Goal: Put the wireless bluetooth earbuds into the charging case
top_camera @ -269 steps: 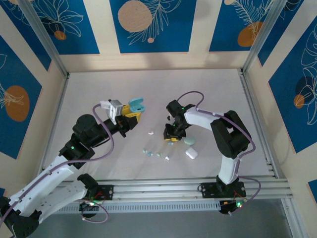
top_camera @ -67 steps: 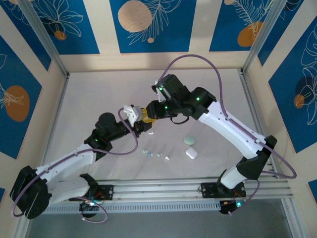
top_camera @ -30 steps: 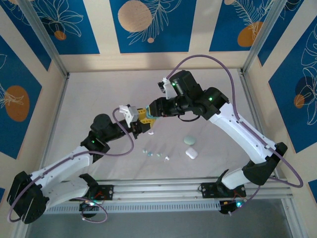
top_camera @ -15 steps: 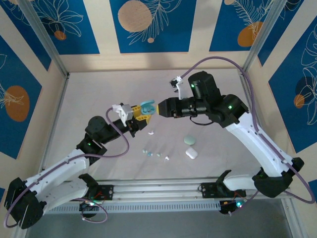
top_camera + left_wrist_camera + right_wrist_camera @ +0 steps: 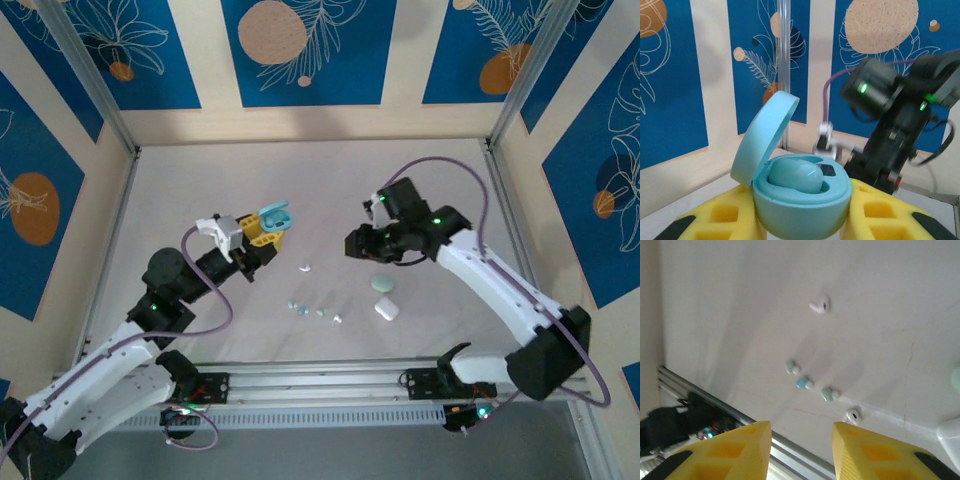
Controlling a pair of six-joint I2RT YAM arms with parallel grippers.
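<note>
Since half a second ago the two grippers, then almost tip to tip, have drawn apart, and the right arm has sunk lower over the table. The left gripper clamps its yellow pads on the open pale blue charging case, lid tipped back, with a pale blue earbud seated inside. The right gripper holds its yellow fingers spread with nothing between them. Ahead of those fingers five loose earbuds lie on the pale grey tabletop: three tinted ones in a short row, one white to each side. A closed green case and a closed white case sit just off its right finger. Blue leaf-patterned wall panels and aluminium posts ring the table. Bare surface runs beyond both grippers to the far wall, and a metal rail edges the near side.
</note>
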